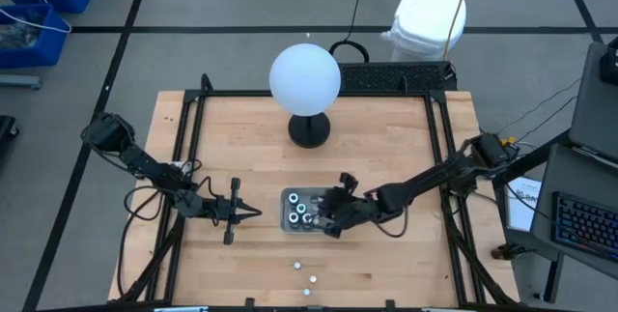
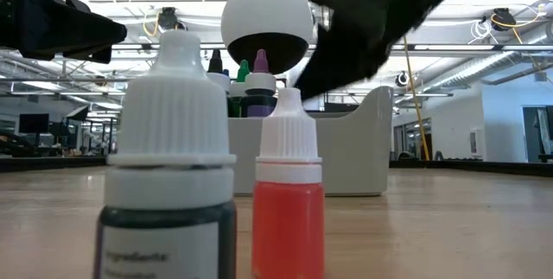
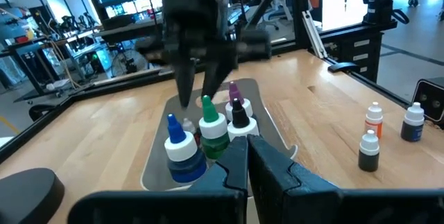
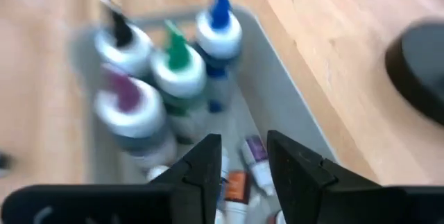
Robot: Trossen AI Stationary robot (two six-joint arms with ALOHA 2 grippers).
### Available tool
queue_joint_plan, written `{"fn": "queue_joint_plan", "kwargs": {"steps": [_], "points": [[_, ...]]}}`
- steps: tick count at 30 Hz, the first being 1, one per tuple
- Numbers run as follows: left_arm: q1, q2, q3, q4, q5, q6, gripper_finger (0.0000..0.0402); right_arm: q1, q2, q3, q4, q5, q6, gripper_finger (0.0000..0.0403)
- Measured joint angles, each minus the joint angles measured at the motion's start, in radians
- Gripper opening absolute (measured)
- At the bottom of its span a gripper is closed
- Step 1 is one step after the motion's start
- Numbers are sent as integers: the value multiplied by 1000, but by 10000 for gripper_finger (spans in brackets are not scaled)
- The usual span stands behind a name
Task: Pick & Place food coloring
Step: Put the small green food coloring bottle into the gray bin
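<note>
Right hand (image 1: 330,217) hangs over the grey tray (image 1: 286,223), fingers spread, nothing pinched. Four capped bottles (image 4: 166,71) stand inside (small ones lying beside them); three more (image 1: 305,278) sit on the tabletop (image 1: 406,157). Left hand (image 1: 253,213) waits nearby, pressed together.

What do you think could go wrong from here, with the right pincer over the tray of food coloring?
1. The right pincer hangs just over the grey tray, beside four upright bottles packed tightly together; a sideways drift could topple them.
2. Small bottles lying flat beneath it may slip from a grip.
3. The three bottles standing near the table's front edge could be knocked off.
</note>
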Motion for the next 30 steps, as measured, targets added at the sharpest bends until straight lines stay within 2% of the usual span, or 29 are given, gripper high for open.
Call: {"fn": "queue_joint_plan", "kwargs": {"steps": [6, 10, 14, 16, 18, 23, 30], "points": [[0, 0, 0, 0, 0, 0, 19, 72, -153, 0, 2, 3, -74, 89], [0, 0, 0, -1, 16, -35, 19, 154, -224, 0, -32, 7, -98, 54], [-1, 0, 0, -1, 91, 6, 19, 241, -228, -29, -53, 138, -120, 8], [-1, 0, 4, -1, 96, 33, 19, 271, -228, -69, -29, 213, -112, 7], [-1, 0, 15, 0, 96, 36, 19, 290, -228, -117, 5, 245, -106, 11], [-1, 0, 25, 0, 99, 35, 19, 316, -226, -243, 177, 263, -178, 4], [0, 0, 25, -2, 157, 25, 19, 338, -226, -446, 660, 261, -445, 1]]}}
